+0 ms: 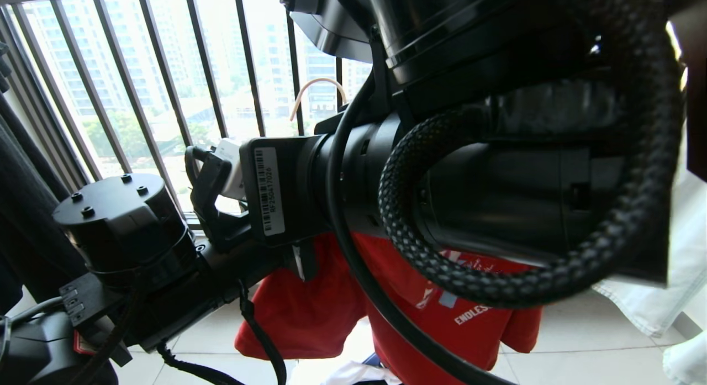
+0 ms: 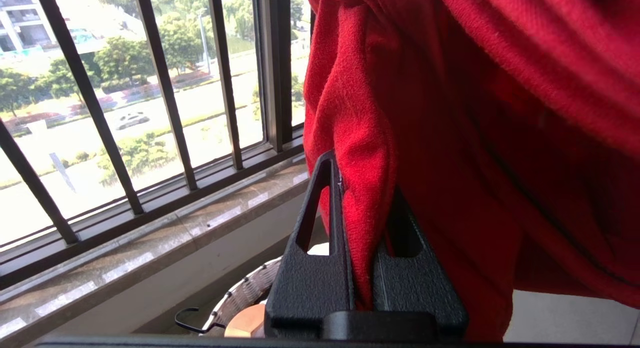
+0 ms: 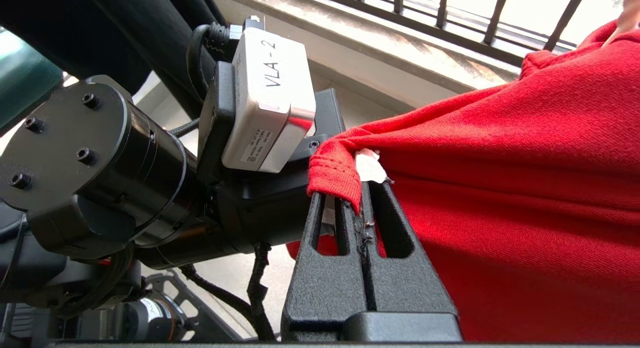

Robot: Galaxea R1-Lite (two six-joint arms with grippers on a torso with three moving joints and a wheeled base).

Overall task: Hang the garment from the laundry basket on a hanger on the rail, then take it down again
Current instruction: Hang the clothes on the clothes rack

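The red garment (image 1: 309, 313) hangs below my two arms, which crowd the head view. My left gripper (image 2: 362, 188) is shut on a thick fold of the garment (image 2: 500, 138). My right gripper (image 3: 357, 195) is shut on a stitched edge of the garment (image 3: 500, 198), beside a small white label (image 3: 370, 166). The two grippers are close together, the left wrist (image 3: 260, 103) just beyond the right fingertips. The laundry basket (image 2: 245, 293) sits on the floor below the left gripper. A thin pale curved wire (image 1: 317, 86) shows above the arms; it is the hook of the hanger. The rail is out of view.
The black barred window railing (image 1: 165, 70) and a stone sill (image 2: 150, 238) stand just ahead. White cloth (image 1: 663, 263) hangs at the right and dark cloth (image 1: 22, 180) at the left. Pale floor tiles (image 1: 580, 341) lie below.
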